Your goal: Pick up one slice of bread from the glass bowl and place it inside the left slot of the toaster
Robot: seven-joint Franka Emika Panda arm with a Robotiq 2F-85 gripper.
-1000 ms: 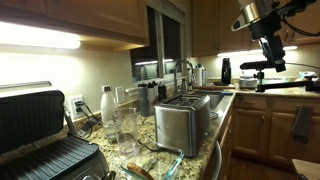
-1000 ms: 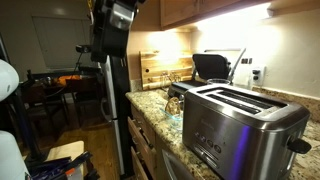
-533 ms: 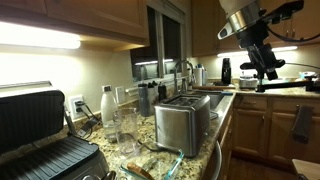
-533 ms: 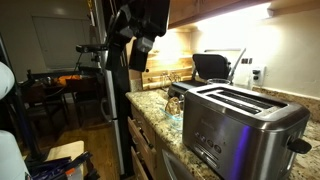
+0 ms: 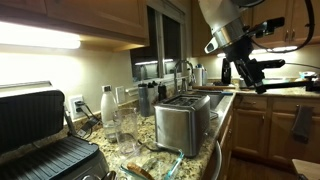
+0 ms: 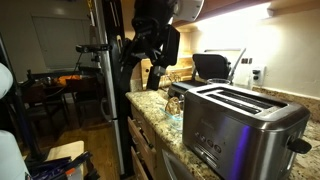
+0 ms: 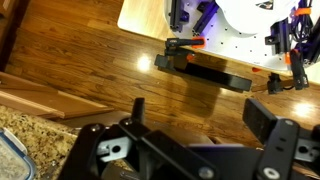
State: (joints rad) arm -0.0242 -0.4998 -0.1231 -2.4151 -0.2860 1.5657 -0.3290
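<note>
Slice of bread (image 5: 138,171): in glass bowl (image 5: 172,156) just beside toaster (image 5: 183,125). Judged light, soft, easily crushed; take gently across crust edges. Pincer (image 7: 200,118): released, empty, well apart from toaster.

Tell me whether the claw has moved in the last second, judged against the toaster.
Yes. In an exterior view the claw has dropped from the frame's top and shifted right, nearer the toaster, but is not over it.

The claw (image 5: 244,72) has swung lower, nearer the toaster (image 5: 183,122).
</note>
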